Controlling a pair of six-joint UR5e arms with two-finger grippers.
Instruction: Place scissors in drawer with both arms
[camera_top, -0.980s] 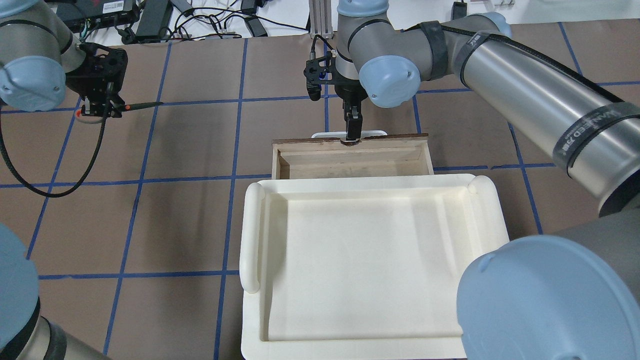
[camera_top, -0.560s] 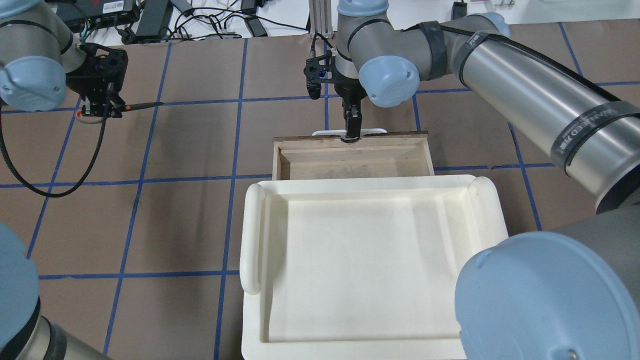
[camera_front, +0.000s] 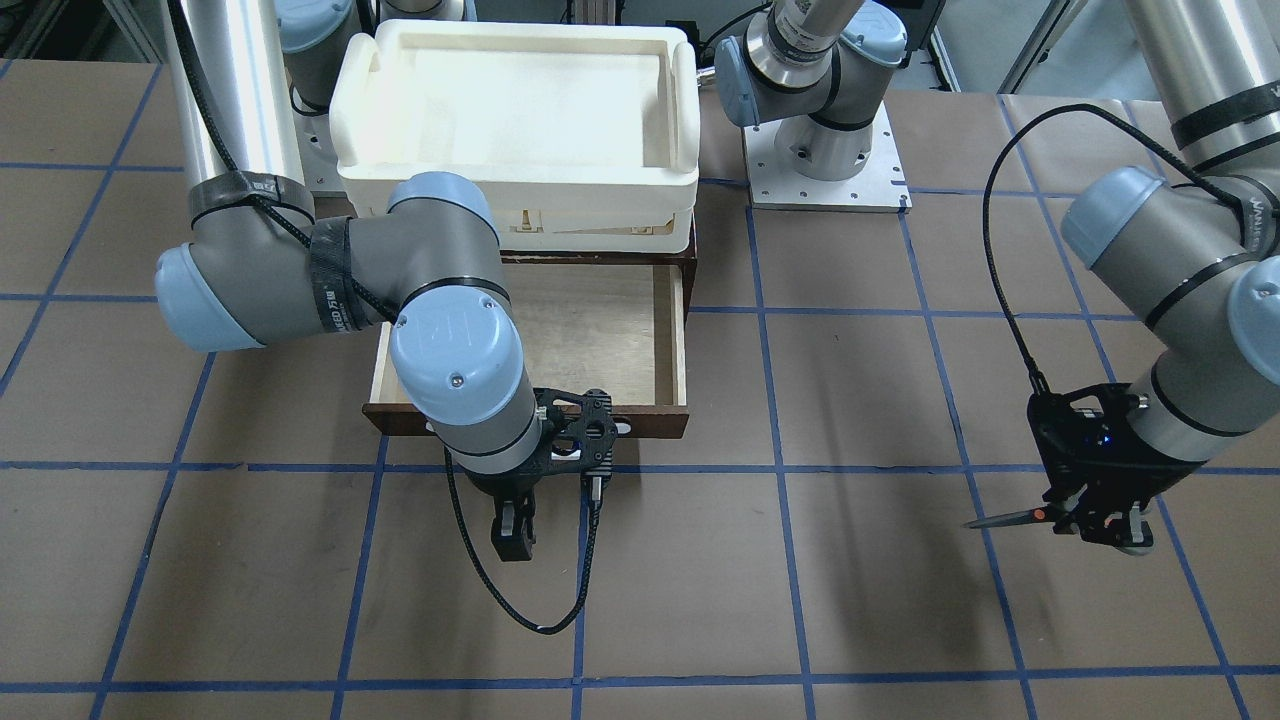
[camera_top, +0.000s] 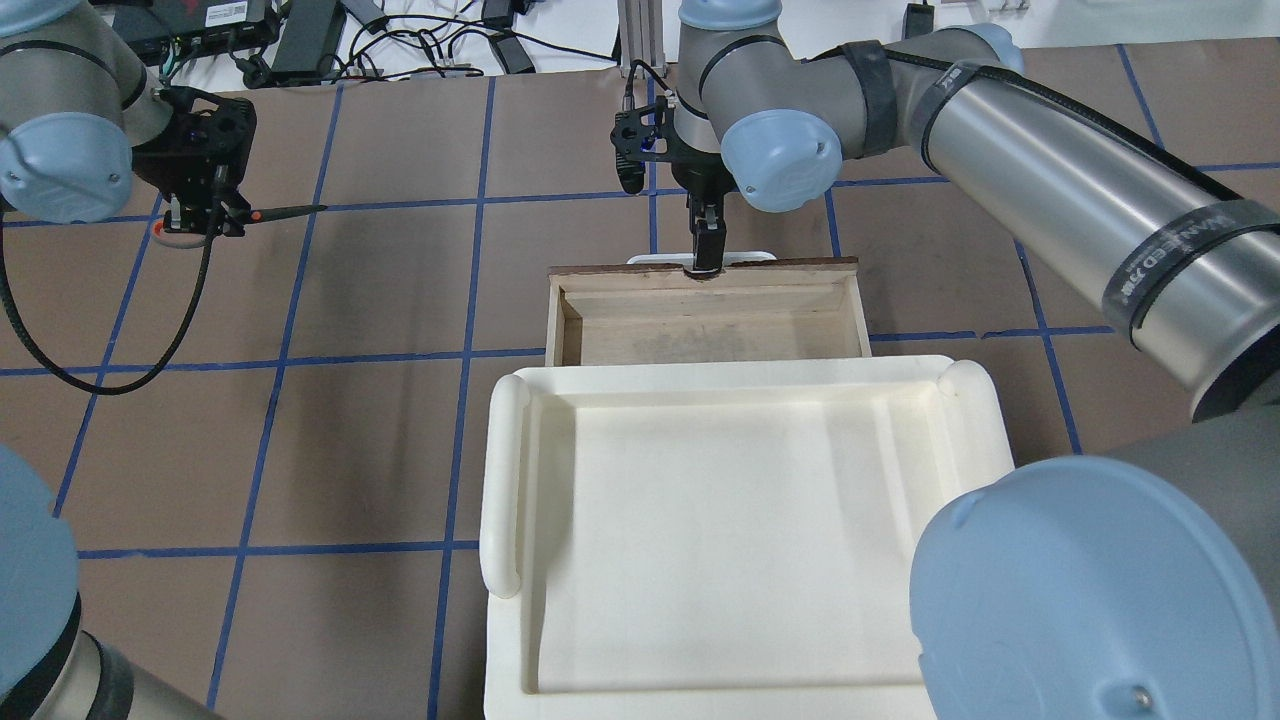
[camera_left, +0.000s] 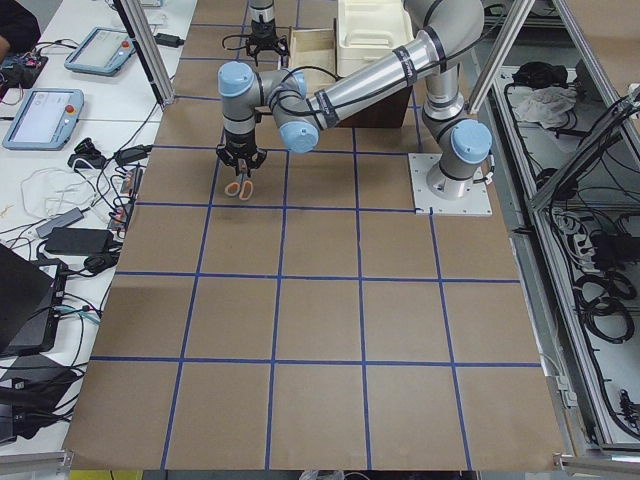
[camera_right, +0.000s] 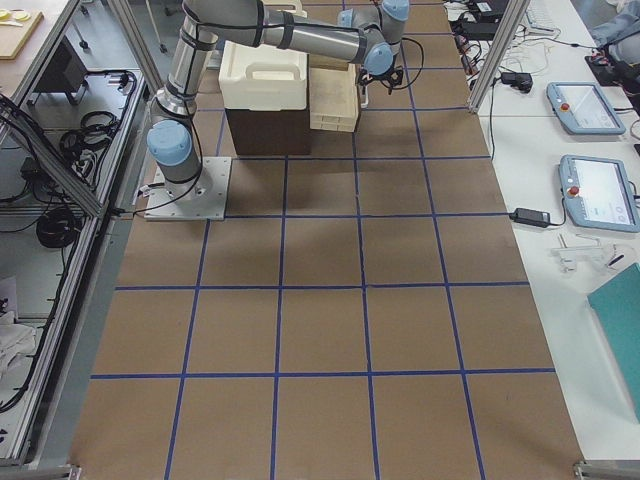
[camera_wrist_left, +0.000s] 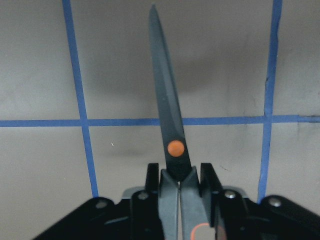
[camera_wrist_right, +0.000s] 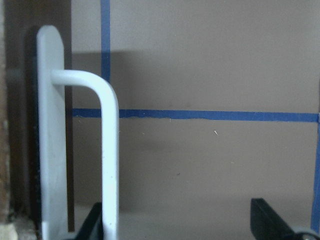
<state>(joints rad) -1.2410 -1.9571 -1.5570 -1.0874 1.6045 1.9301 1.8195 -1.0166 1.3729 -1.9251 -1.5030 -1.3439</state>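
- The scissors (camera_wrist_left: 170, 130) hang above the tabletop (camera_top: 380, 450) at the robot's far left, well apart from the drawer (camera_top: 620, 335). I judge the step in hand to be pulling the drawer open with the right end effector.
- To place the scissors well afterwards, keep the blades level and cross the drawer's side wall with clearance. Lower over the bare pale floor before letting go, laying them along the drawer's long side.
- They look small: dark grey blades closed to one point, an orange pivot dot, and grey handles with an orange-red inner loop peeking out.
- The left end effector (camera_top: 210, 222) is clenched on the handles just behind the pivot, with the tip aimed toward the drawer's side.
- The right end effector (camera_top: 705, 255) sits at the white bar handle (camera_wrist_right: 110, 150), fingers spread wide and clamping nothing. One finger lies just beside the bar. That wrist crowds the front edge, so come in from the side.
- The cream tray (camera_top: 505, 470) sits over the cabinet behind, so only the pulled-out part is free.
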